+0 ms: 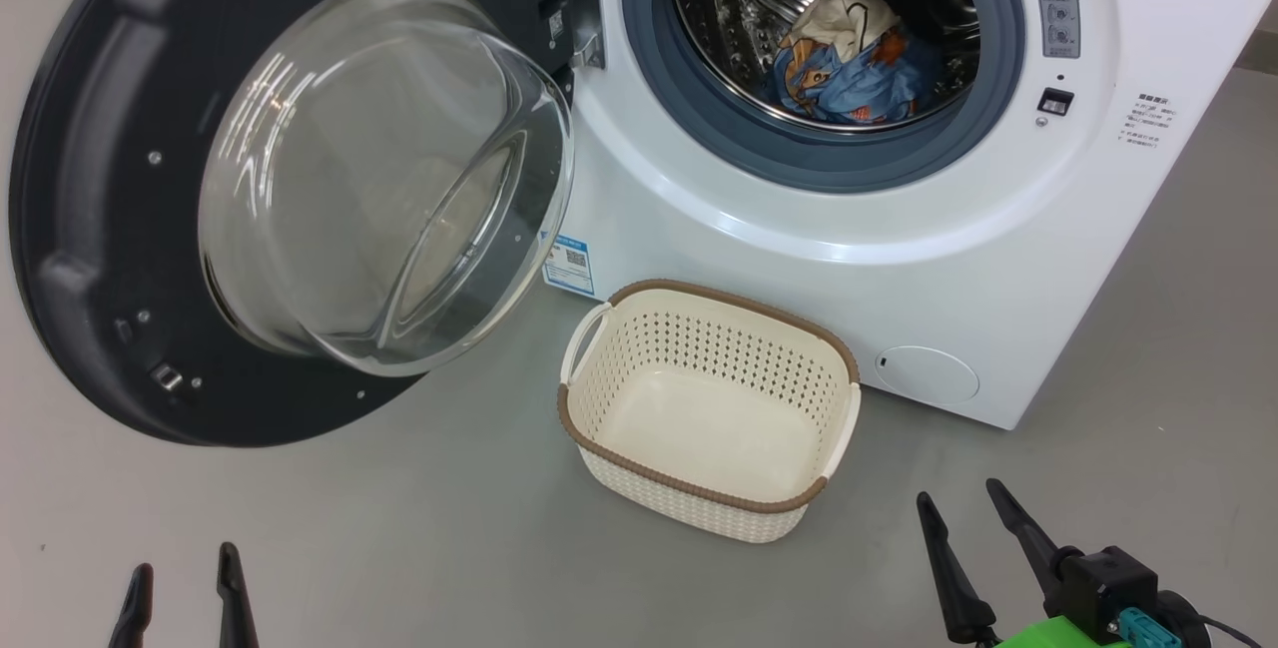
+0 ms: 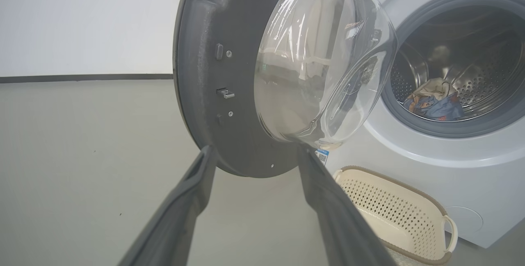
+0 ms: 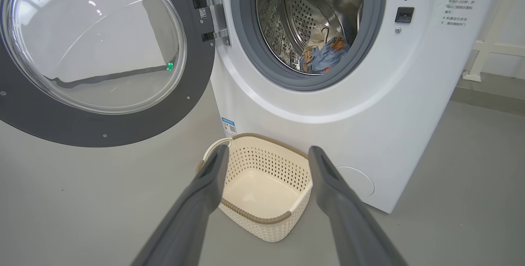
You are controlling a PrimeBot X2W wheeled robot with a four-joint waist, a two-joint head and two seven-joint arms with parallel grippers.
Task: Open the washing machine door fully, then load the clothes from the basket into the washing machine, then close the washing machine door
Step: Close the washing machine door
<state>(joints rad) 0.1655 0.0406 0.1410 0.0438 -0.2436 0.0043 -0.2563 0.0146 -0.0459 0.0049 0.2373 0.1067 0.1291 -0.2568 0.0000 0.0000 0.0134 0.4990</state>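
- The clothes (image 1: 849, 69) lay inside the washing machine (image 1: 849, 269); the washing machine door (image 1: 300, 189) stood open.
- The basket (image 1: 699, 353) sat before the washing machine.
- The left claw (image 1: 185, 563) and right claw (image 1: 958, 493) hung released.

Clothes (image 1: 849, 69) inside washing machine (image 1: 899, 259); basket (image 1: 599, 418) on floor before it, door (image 1: 100, 229) to its left.

right jaws: two black tapered fingers (image 1: 949, 568), pointed tips | behind jaws: black block (image 1: 1113, 578), teal connector (image 1: 1143, 625), bright green housing (image 1: 1038, 640), thin black cable (image 1: 1233, 633) | left jaws: matching black pointed pair
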